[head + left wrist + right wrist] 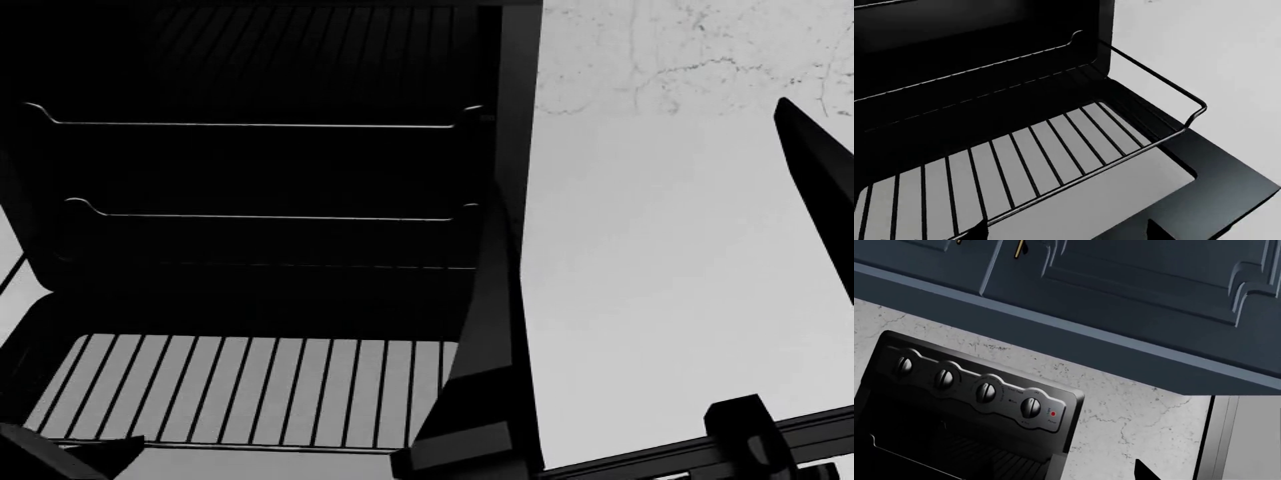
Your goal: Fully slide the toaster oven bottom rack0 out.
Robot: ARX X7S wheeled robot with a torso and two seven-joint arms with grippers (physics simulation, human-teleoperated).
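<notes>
The black toaster oven (987, 30) stands open, its door folded down. The bottom rack (1087, 174) of thin dark bars is slid out over the door's grey glass pane (1121, 200). My left gripper (1067, 236) is open just in front of the rack's front bar, with one fingertip (977, 232) next to the bar and the other over the door frame. In the head view the rack (240, 445) lies over the pane below the dark cavity (267, 60). My right gripper (1059, 475) is off to the oven's side and holds nothing; only one fingertip (1142, 471) shows.
Two more wire rails (267, 125) sit higher in the cavity. The oven's knob panel (987, 392) faces the right wrist camera. Blue-grey cabinets (1121, 280) with brass handles hang over a pale marbled surface (1134, 410). A dark arm part (821, 170) crosses the head view's right edge.
</notes>
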